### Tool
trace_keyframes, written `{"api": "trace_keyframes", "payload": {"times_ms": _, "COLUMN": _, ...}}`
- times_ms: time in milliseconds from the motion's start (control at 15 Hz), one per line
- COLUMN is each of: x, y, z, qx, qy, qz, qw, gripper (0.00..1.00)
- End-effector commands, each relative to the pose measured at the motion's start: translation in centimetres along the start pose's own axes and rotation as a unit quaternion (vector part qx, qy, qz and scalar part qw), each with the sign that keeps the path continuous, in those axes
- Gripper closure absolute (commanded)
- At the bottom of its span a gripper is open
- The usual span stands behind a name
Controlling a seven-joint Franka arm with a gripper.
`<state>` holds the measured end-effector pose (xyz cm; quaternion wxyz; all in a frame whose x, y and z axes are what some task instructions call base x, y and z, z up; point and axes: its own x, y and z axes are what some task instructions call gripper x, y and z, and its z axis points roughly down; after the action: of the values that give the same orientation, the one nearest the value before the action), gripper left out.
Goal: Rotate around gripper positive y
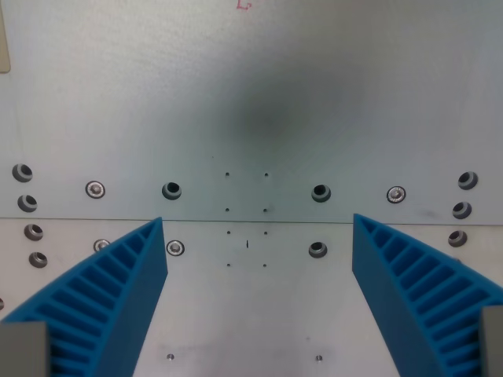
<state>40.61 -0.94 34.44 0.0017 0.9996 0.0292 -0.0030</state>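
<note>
In the wrist view my gripper (258,224) points down at a bare metal plate (251,94). Its two blue ribbed fingers (118,275) rise from the lower left and lower right corners, spread wide apart with nothing between them. The gripper is open. A soft dark shadow lies on the plate above the gap. No loose object is in sight.
The plate carries a row of screws and holes (171,190) across the middle, and a seam (251,221) runs side to side just below them. Small dots (247,209) mark its centre. A beige edge (4,39) shows at the top left, red marks (244,4) at the top.
</note>
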Motion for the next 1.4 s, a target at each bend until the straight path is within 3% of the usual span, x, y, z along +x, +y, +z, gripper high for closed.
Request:
{"api": "trace_keyframes", "payload": {"times_ms": 67, "x": -0.03, "y": 0.0, "z": -0.24, "qx": 0.0, "qy": 0.009, "qz": 0.0, "qw": 1.0, "gripper": 0.0}}
{"api": "trace_keyframes", "payload": {"times_ms": 1400, "x": -0.03, "y": 0.0, "z": -0.24, "qx": 0.0, "qy": 0.125, "qz": 0.0, "qw": 0.9922, "gripper": 0.0}}
